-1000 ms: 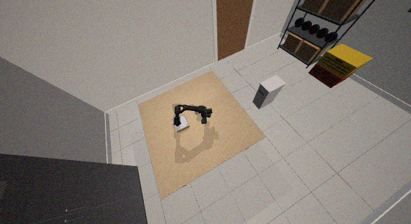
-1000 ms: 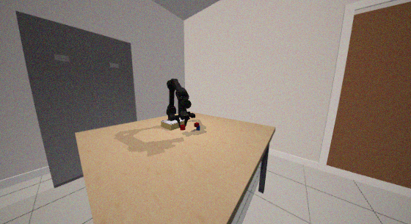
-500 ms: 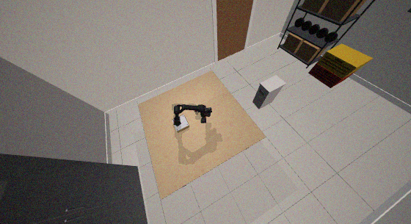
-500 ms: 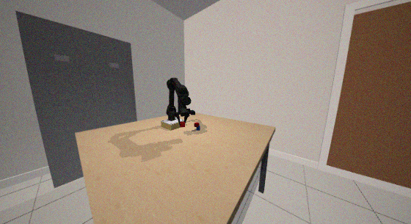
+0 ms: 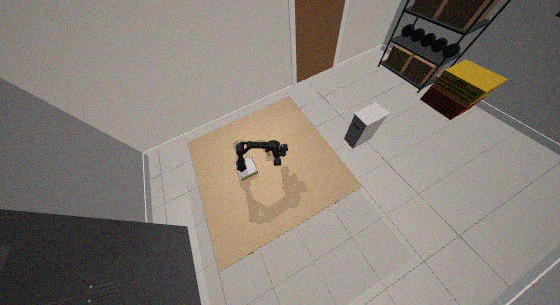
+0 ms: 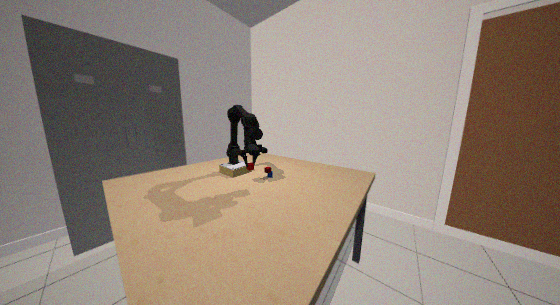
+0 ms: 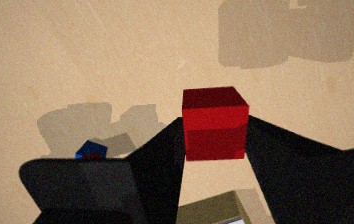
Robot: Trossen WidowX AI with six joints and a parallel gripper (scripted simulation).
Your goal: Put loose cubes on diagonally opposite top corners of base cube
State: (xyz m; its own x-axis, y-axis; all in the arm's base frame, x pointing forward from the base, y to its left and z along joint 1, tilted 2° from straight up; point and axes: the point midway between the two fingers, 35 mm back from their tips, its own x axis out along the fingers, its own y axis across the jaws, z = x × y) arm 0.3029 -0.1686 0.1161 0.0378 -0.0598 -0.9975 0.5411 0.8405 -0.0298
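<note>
My gripper (image 6: 250,164) (image 7: 211,122) is shut on a red cube (image 6: 250,167) (image 7: 215,119), held between the fingertips beside the arm's base box. The blue base cube (image 6: 270,175) (image 7: 92,148) is to the right of the held cube in the exterior view and at lower left in the wrist view. The other red cube (image 6: 268,169) (image 7: 92,156) sits on top of it, shifted to one side. My left finger hides part of both in the wrist view. In the top view only a small red patch shows by the arm; I cannot tell which cube it is.
The arm stands on a box with a white top and khaki sides (image 5: 249,175) (image 6: 234,172) (image 7: 208,206), close to the held cube. The wooden table top (image 5: 225,239) (image 6: 225,259) (image 7: 18,60) carries the arm's shadows. A cabinet (image 5: 367,124) and a shelf rack (image 5: 422,48) stand away from the table.
</note>
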